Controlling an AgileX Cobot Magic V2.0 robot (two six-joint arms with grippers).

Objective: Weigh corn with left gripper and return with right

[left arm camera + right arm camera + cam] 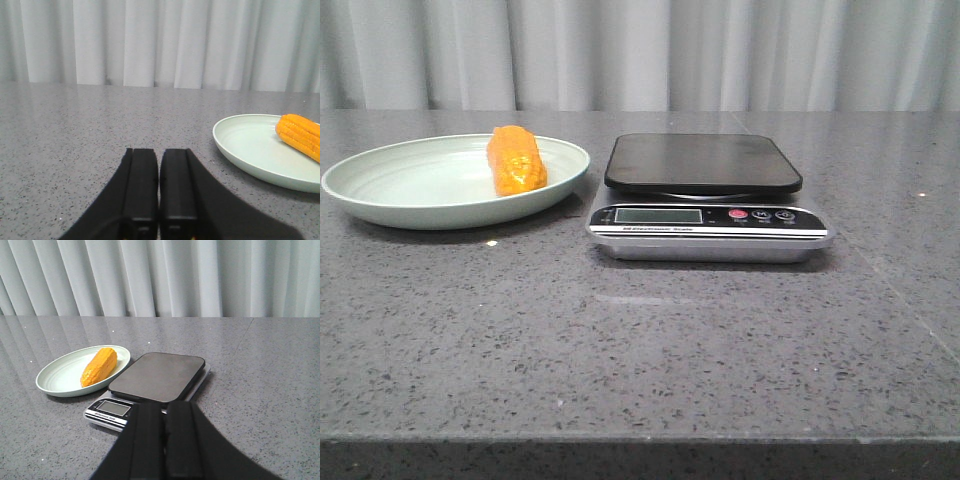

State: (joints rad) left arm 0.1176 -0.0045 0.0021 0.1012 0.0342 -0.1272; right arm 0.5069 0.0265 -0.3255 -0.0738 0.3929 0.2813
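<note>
The orange-yellow corn [515, 160] lies on the right side of a pale green plate [410, 185] at the left of the table. It also shows in the left wrist view [300, 136] and the right wrist view [99, 366]. A kitchen scale [705, 195] with a bare black platform stands right of the plate. My left gripper [159, 152] is shut and empty, low over the table left of the plate [250, 150]. My right gripper [165, 407] is shut and empty, on the near side of the scale [157, 377]. Neither gripper shows in the front view.
The grey speckled table [640, 340] runs to a front edge near the bottom of the front view. A white curtain [640, 50] hangs behind the table.
</note>
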